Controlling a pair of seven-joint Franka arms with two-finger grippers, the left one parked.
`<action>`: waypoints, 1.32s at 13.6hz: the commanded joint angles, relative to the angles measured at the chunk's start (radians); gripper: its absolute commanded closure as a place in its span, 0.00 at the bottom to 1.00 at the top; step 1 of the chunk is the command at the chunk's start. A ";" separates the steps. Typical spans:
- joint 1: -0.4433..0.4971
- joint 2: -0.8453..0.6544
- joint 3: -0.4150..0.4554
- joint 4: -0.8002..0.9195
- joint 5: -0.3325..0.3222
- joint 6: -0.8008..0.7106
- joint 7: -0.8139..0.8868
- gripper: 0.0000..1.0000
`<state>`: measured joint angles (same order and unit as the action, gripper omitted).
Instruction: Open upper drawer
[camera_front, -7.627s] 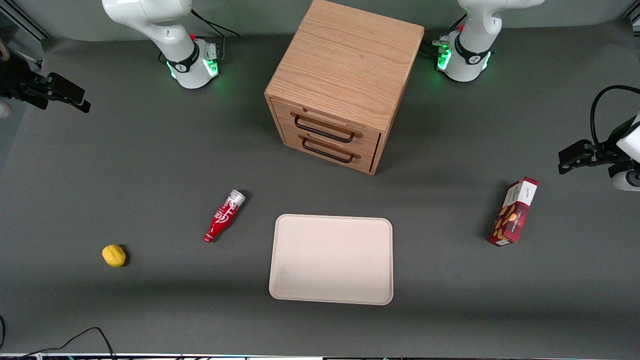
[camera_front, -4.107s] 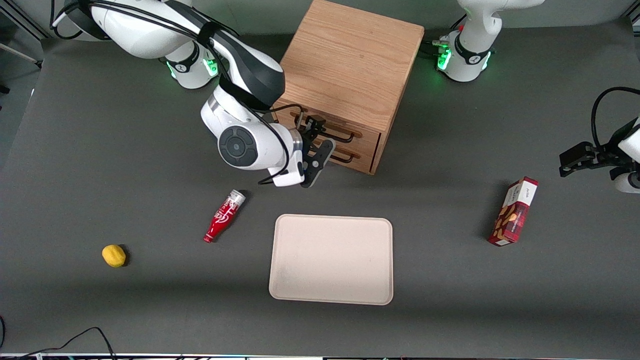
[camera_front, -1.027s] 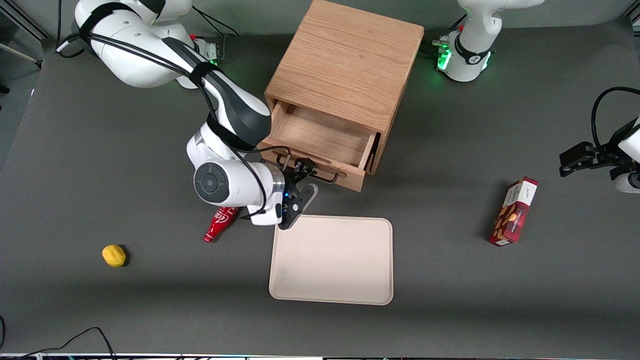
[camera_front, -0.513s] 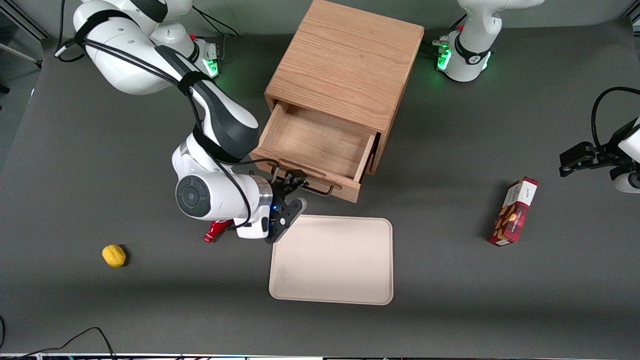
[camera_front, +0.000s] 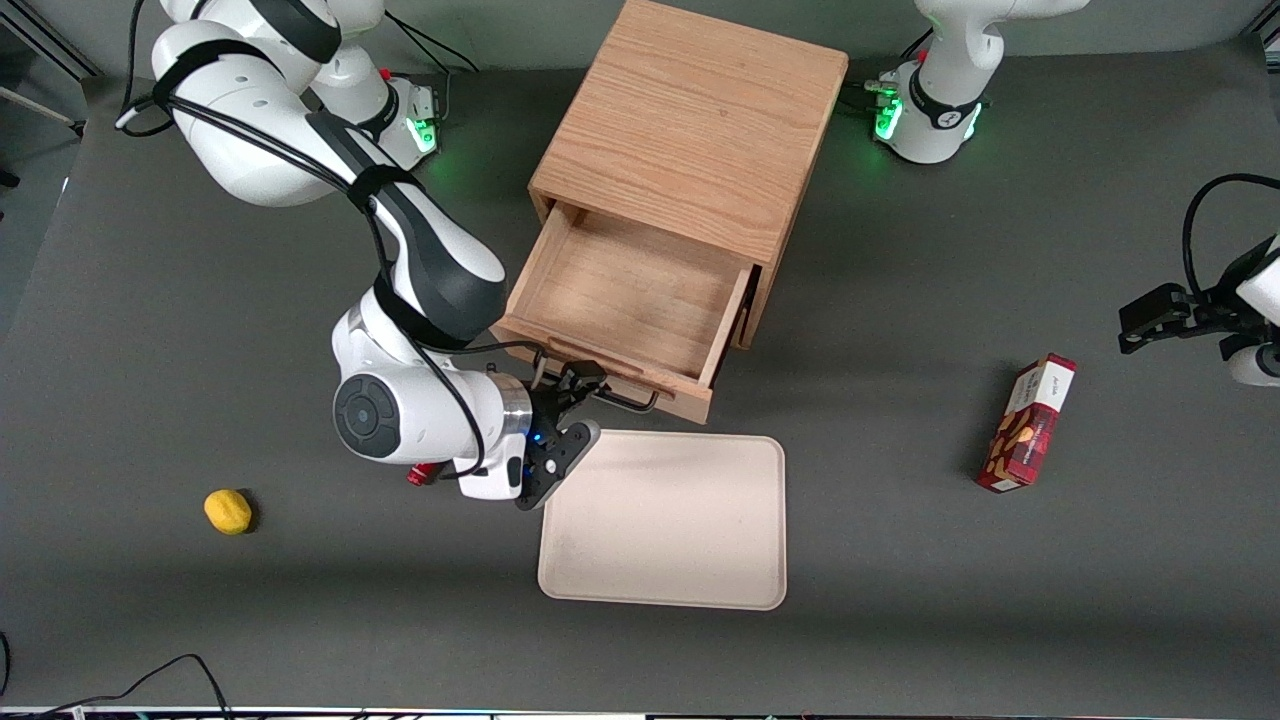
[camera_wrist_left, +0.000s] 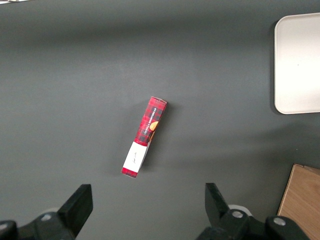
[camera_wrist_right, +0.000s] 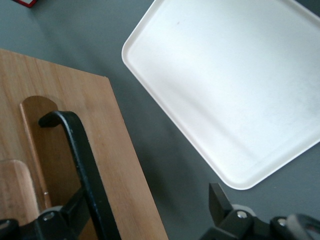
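Front view: gripper (camera_front: 572, 392) hooked on the handle (camera_front: 610, 392) of the pulled-out upper drawer (camera_front: 628, 300).

Its fingers sit either side of the black wire bar, wide open, hooking it so a pull draws the drawer straight out of the cabinet (camera_front: 692, 130). Just below the gripper lies the white tray (camera_front: 664, 520); the arm's wrist hides most of a red bottle (camera_front: 421, 473); a lemon (camera_front: 228, 511) lies farther out.

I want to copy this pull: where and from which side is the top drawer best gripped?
Grip the black wire handle on the top drawer, coming from in front of it. The bar stands off the wood, so a finger fits in the gap. The hand is at it now.
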<state>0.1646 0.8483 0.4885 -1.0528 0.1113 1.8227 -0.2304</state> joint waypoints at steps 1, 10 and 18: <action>0.009 0.034 -0.014 0.065 -0.027 -0.023 -0.027 0.00; 0.007 0.073 -0.048 0.134 -0.027 -0.028 -0.049 0.00; 0.006 0.115 -0.068 0.207 -0.027 -0.026 -0.053 0.00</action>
<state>0.1632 0.9343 0.4274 -0.9106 0.1047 1.8163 -0.2648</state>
